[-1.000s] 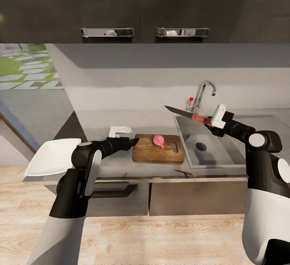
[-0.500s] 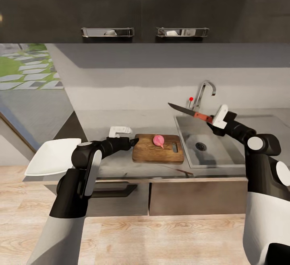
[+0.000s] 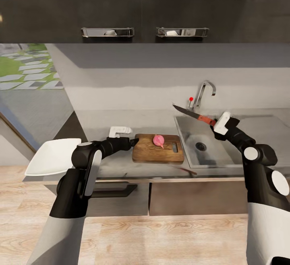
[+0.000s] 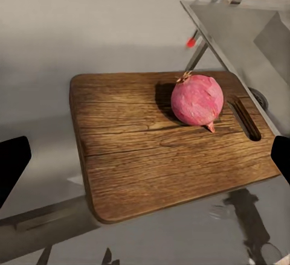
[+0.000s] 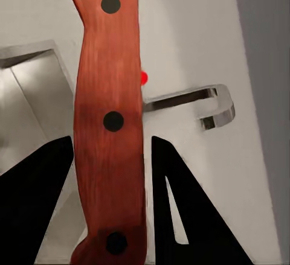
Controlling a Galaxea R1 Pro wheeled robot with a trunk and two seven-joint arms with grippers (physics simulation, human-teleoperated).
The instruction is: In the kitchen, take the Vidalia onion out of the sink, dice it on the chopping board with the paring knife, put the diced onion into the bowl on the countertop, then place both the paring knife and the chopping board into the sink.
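My right fingers [image 3: 216, 123] pinch the knife [image 3: 193, 114] over the sink [image 3: 189, 158], blade pointing left toward the onion [image 3: 158, 140] on the board [image 3: 150, 154].

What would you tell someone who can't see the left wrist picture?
A round pink onion sits whole on a brown wooden board, next to the board's slot-shaped handle hole. The board lies flat on a grey countertop, with the sink just past its handle end. The tips of two dark fingers show at the sides, wide apart.
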